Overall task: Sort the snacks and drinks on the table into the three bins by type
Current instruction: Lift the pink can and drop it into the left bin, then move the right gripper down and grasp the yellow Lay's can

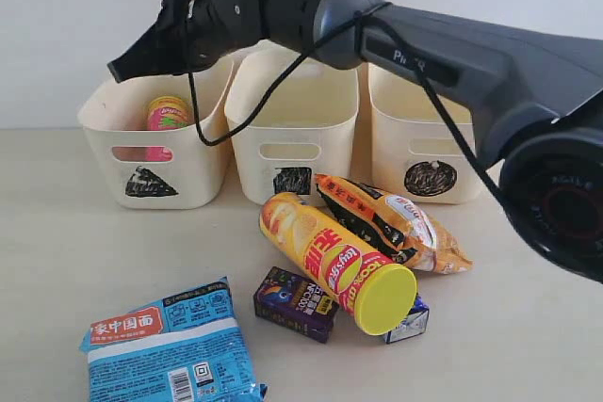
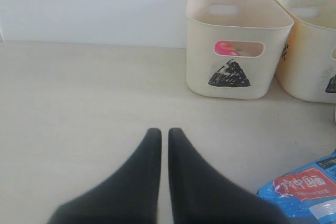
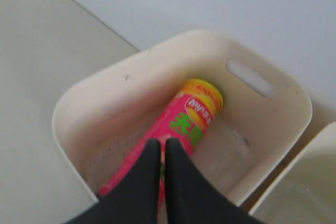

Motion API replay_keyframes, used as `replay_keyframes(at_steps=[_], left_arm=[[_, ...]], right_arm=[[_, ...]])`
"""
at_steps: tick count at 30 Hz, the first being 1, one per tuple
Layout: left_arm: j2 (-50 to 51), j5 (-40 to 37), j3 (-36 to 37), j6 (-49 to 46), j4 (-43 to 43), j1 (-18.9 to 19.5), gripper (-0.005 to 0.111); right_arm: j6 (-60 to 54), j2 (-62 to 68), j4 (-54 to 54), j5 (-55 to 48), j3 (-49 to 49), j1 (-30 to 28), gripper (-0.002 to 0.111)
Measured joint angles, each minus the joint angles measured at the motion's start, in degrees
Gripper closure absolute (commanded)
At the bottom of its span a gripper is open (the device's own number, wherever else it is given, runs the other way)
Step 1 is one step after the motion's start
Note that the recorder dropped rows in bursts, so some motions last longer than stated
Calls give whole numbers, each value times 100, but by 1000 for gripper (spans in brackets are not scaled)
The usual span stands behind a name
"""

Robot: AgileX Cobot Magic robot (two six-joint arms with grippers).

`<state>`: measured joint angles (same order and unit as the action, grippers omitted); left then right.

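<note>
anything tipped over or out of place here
The orange chip tube lies on its side, lid end over the white and blue carton. The pink chip tube leans slanted in the triangle bin.

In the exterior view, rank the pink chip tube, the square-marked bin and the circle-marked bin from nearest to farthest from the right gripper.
1. Pink chip tube, in the triangle bin under the right gripper.
2. Square bin, middle of the row.
3. Circle bin, right end.
</note>
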<state>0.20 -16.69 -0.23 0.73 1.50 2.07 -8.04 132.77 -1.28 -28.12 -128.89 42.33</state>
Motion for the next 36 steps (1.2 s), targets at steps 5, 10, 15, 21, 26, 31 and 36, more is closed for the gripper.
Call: replay_keyframes(at_steps=[5, 10, 15, 21, 26, 31, 36], left_arm=[[0, 0, 0, 0, 0, 0, 103], [0, 0, 0, 0, 0, 0, 103], [0, 0, 0, 0, 0, 0, 103], [0, 0, 0, 0, 0, 0, 103], [0, 0, 0, 0, 0, 0, 103], [0, 0, 0, 0, 0, 0, 103], [0, 0, 0, 0, 0, 0, 103]], right_arm=[[-308, -101, 24, -1108, 0, 0, 108], [-571, -243, 35, -2417, 0, 0, 108], [-931, -348, 35, -3529, 0, 0, 108], [-1129, -348, -22, -4122, 0, 0, 108], [-1141, -427, -116, -4147, 77, 0, 108], [-1116, -846, -157, -4147, 815, 0, 108], [-1088, -1263, -135, -4168, 1707, 0, 108]])
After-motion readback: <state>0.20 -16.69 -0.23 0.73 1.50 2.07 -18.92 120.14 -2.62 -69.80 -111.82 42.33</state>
